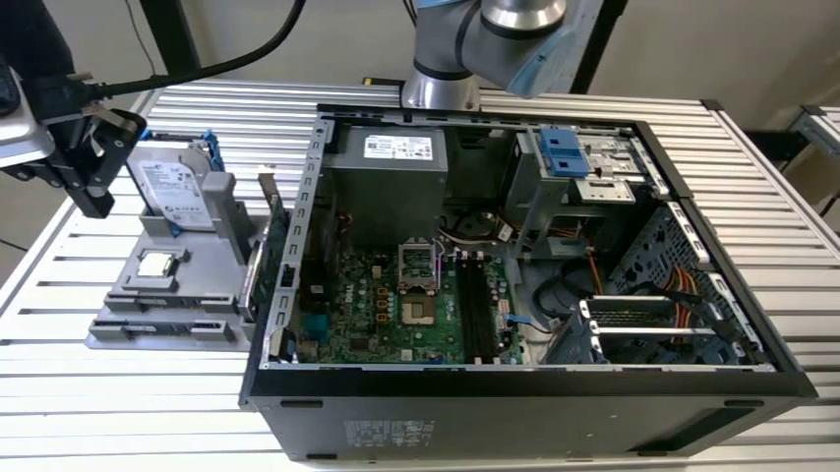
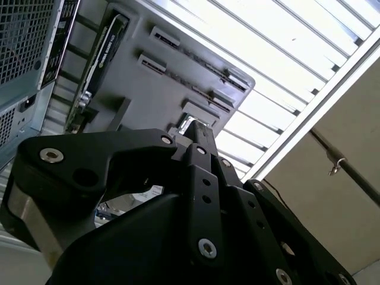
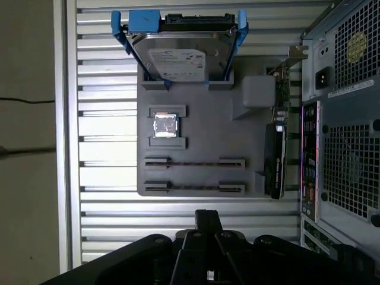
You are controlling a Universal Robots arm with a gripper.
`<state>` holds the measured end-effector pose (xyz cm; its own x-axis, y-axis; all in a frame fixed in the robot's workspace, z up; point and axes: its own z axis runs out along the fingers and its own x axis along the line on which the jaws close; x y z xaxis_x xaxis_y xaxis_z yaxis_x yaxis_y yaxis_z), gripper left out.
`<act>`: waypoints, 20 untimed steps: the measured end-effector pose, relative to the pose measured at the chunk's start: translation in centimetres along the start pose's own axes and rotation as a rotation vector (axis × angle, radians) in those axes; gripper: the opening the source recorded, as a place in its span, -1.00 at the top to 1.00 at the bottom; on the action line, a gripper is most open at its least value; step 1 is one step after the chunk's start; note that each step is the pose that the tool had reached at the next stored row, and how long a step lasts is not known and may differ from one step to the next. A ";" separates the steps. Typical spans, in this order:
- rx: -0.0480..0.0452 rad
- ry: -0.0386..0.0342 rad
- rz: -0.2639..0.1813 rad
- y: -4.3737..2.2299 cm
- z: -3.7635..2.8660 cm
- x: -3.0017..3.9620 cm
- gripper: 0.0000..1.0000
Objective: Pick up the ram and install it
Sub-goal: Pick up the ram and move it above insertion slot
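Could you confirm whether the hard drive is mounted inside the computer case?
No, the hard drive stands on the grey tray outside the computer case.

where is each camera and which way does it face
Exterior view: off the arm, above, looking into the open black computer case; silver arm, black gripper show.
First wrist view: at the wrist, facing the flat grey parts tray, over the gripper.
Second wrist view: at the wrist, along the gripper.
Both wrist views share tray and gripper.
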<state>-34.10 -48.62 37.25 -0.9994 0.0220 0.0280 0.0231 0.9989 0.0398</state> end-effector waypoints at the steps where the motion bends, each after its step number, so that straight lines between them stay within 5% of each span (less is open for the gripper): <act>1: 0.0000 0.0001 -0.004 0.00 0.00 0.00 1.00; 20: 0.0043 0.0061 -0.151 0.00 0.00 0.01 1.00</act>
<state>-34.10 -48.61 37.25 -0.9912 -0.1291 0.0281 -0.1279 0.9910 0.0397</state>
